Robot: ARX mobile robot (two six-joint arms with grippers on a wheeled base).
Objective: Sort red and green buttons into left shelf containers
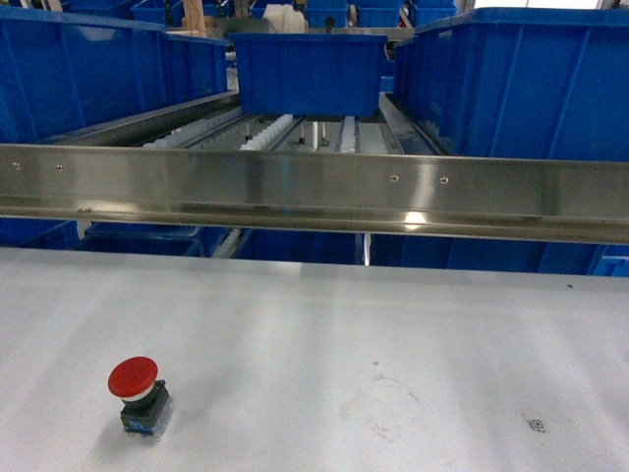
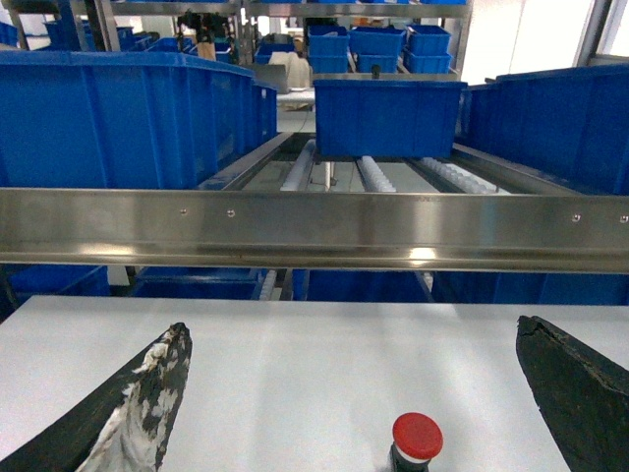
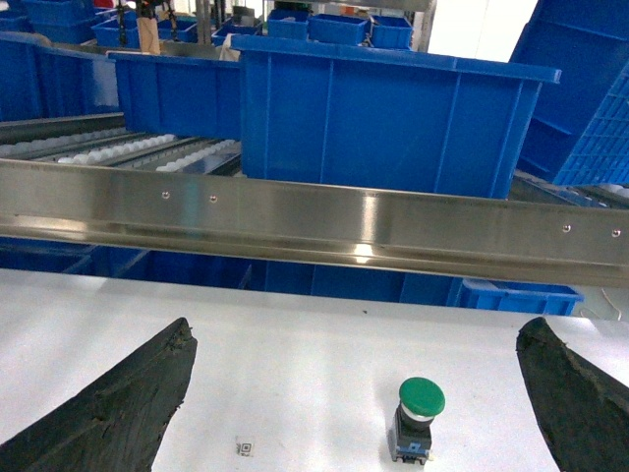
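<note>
The red button point(image 1: 136, 388) stands upright on the white table near its front left, red mushroom cap over a white collar and dark base. In the left wrist view the red button point(image 2: 416, 442) sits at the bottom edge, between and short of my left gripper's point(image 2: 354, 327) wide-open fingers. A green button point(image 3: 418, 418) stands upright on the table, right of centre between the open fingers of my right gripper point(image 3: 359, 329); the head view does not show it. Neither gripper touches anything. A large blue left shelf container point(image 1: 88, 79) sits on the upper rack at left point(image 2: 128, 118).
A steel rail point(image 1: 314, 192) crosses the front of the rack above the table's far edge. Behind it are roller lanes, a smaller blue bin point(image 1: 310, 74) in the middle and a big blue bin point(image 1: 521, 84) at right. More blue bins sit below the rail.
</note>
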